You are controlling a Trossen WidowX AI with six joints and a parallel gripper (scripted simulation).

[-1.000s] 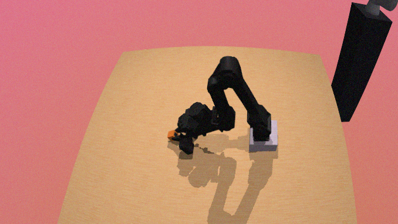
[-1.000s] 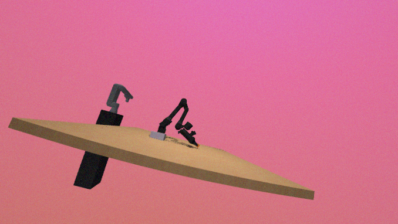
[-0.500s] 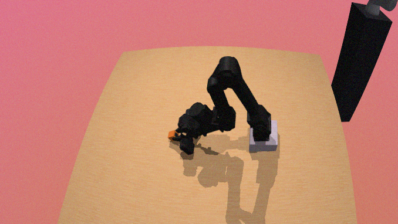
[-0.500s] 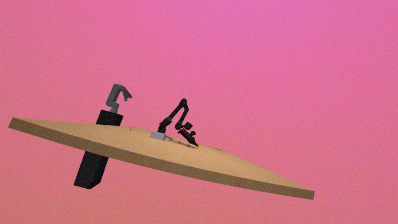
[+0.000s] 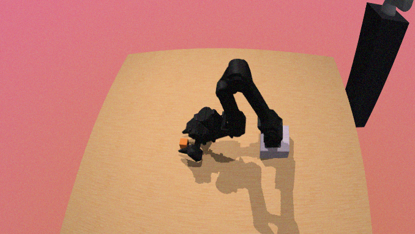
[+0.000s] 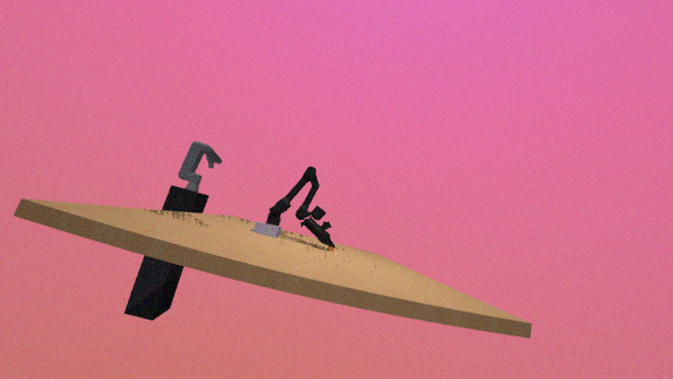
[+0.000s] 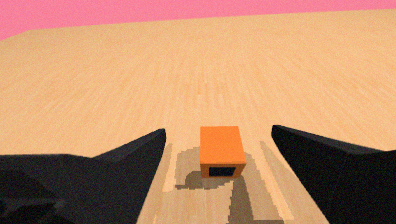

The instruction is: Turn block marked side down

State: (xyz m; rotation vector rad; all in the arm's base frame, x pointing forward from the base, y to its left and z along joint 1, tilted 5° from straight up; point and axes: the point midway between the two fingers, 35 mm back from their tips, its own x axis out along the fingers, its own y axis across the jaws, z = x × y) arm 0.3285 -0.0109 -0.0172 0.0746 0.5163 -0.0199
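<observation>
Gripper [image 7: 218, 150] standing wide, released; I'm seeing block [image 7: 222, 150] lying free between fingers, dark mark facing near side, toward me.

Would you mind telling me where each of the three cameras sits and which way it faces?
Top: high above, looking down on the table, the whole arm and the orange block.
Exterior: far off to the side and low, tilted; the arm looks small.
Wrist: on the open end effector, looking forward along the table, fingers flanking the block.
Top and wrist show the block.
</observation>
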